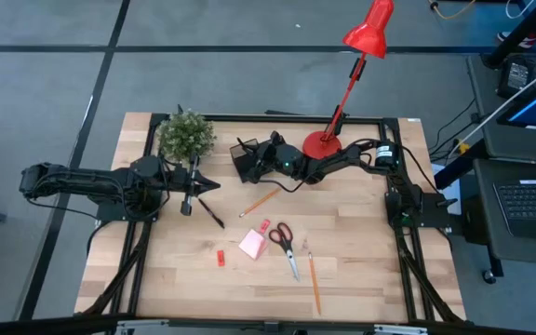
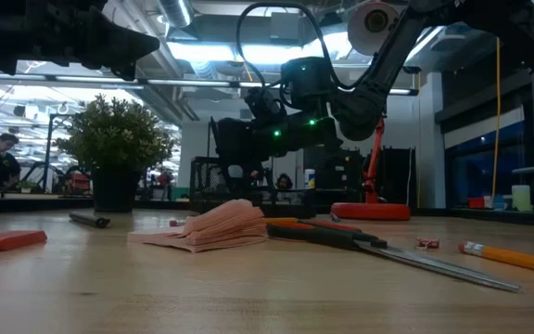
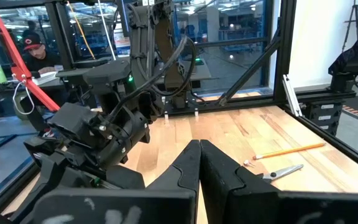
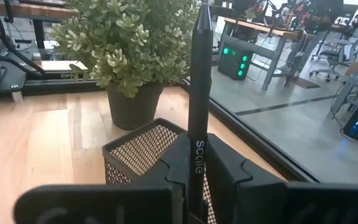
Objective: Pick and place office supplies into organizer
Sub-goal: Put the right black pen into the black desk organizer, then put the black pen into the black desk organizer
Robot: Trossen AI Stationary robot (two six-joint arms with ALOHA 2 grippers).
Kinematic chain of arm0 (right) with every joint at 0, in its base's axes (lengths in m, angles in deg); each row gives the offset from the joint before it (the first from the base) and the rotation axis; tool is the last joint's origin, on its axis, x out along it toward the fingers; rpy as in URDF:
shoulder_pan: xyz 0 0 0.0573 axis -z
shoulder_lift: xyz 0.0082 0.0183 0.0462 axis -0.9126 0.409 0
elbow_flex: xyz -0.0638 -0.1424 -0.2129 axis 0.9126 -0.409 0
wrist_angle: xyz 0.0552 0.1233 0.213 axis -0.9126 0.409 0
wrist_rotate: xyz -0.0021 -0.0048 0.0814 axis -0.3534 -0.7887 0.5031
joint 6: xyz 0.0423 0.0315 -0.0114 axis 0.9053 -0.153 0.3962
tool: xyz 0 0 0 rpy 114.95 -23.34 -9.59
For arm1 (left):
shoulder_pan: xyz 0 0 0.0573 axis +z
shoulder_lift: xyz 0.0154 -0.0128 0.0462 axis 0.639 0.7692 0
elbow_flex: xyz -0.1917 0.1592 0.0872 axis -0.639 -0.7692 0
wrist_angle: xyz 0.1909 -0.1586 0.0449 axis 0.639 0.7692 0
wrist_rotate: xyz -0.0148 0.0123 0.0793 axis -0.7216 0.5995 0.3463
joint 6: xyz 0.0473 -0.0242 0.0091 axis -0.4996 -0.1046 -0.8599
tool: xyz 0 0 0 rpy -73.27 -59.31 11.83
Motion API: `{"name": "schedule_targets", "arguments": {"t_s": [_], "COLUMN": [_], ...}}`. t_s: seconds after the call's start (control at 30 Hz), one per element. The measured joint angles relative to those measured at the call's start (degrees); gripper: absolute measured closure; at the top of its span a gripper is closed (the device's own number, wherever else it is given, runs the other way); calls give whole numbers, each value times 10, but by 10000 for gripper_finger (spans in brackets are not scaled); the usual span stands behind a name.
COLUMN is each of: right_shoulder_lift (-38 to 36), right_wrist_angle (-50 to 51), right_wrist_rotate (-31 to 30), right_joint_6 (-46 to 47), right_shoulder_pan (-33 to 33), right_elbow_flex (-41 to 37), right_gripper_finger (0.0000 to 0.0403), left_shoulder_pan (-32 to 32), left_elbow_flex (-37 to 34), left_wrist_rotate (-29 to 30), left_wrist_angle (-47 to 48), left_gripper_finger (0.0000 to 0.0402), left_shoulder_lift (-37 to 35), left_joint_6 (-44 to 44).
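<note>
My arms are matte black with black cables looping along them; green lights glow on my right arm (image 1: 342, 160), near its wrist.

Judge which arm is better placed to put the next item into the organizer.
Right. The right gripper is shut on a black pen, upright just above the mesh organizer. The left gripper is shut, empty, and farther away.

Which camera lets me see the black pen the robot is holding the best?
The right wrist view. There the black pen stands upright, pinched in the right gripper, just above the mesh organizer. The high view shows only dark shapes around that gripper; in the low and left wrist views I cannot pick it out.
</note>
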Motion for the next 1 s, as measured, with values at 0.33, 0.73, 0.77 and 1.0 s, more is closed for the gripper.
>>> {"name": "schedule_targets", "arguments": {"t_s": [0.33,0.73,0.77,1.0], "right_shoulder_lift": [0,-26,-35,-105], "right_wrist_angle": [0,0,6,76], "right_wrist_rotate": [0,0,0,0], "right_joint_6": [-5,-49,-53,-61], "right_shoulder_pan": [0,-14,-18,-51], "right_elbow_flex": [0,0,0,-5], "right_gripper_finger": [298,242,242,241], "left_shoulder_pan": [0,0,0,0], "left_elbow_flex": [0,0,0,0], "left_wrist_rotate": [0,0,0,0], "left_wrist_angle": [0,0,0,0], "left_gripper_finger": [398,396,396,399], "left_shoulder_lift": [0,0,0,0], "left_joint_6": [0,10,9,5]}}
